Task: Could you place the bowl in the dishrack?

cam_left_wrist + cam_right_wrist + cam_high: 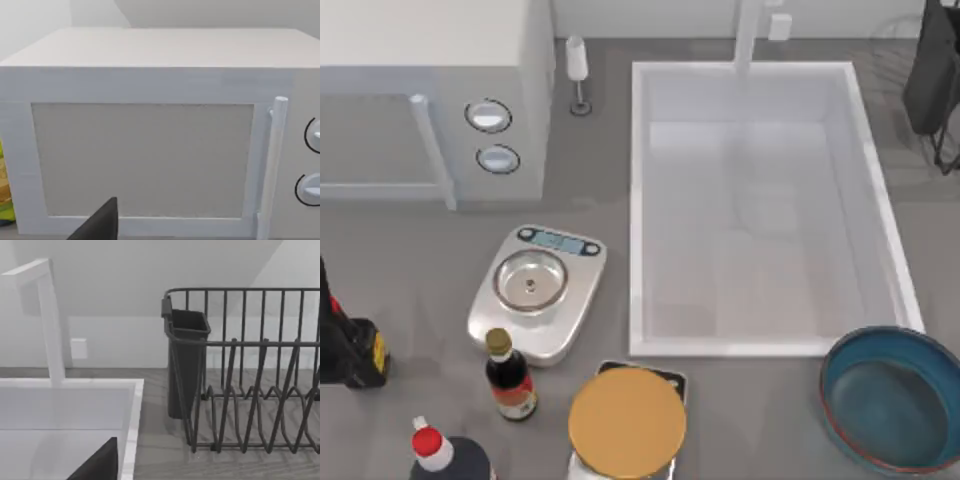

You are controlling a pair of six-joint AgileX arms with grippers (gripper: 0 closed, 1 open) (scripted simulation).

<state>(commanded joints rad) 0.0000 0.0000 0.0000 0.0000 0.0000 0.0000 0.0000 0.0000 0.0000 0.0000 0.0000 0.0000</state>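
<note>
Since the wide teal-blue bowl with the thin reddish-brown rim (892,399) sits on the grey countertop (420,260) at the top view's lower right corner, the task looks not yet begun: grasping, lifting and setting it into the rack are all left. In this top view the left arm's dark body (345,345) rests at the left edge, well apart from the bowl, with the white rectangular sink basin (640,200), the silver scale with its small steel pan (537,291) and the flat golden-yellow disc (627,422) lying between them. The dark wire dishrack (935,80) stands at the upper right edge, beyond the sink from the bowl. Neither arm holds anything here.

In the left wrist view, 1 dark fingertip (100,222) of the left gripper points toward the white microwave (150,85), near its door; whether that gripper is spread or closed I cannot tell.

In the right wrist view, 1 dark fingertip (100,462) of the right gripper hovers over the sink's edge, with the dishrack and its dark cutlery cup (186,360) ahead of it. Its opening I cannot tell either.
</note>
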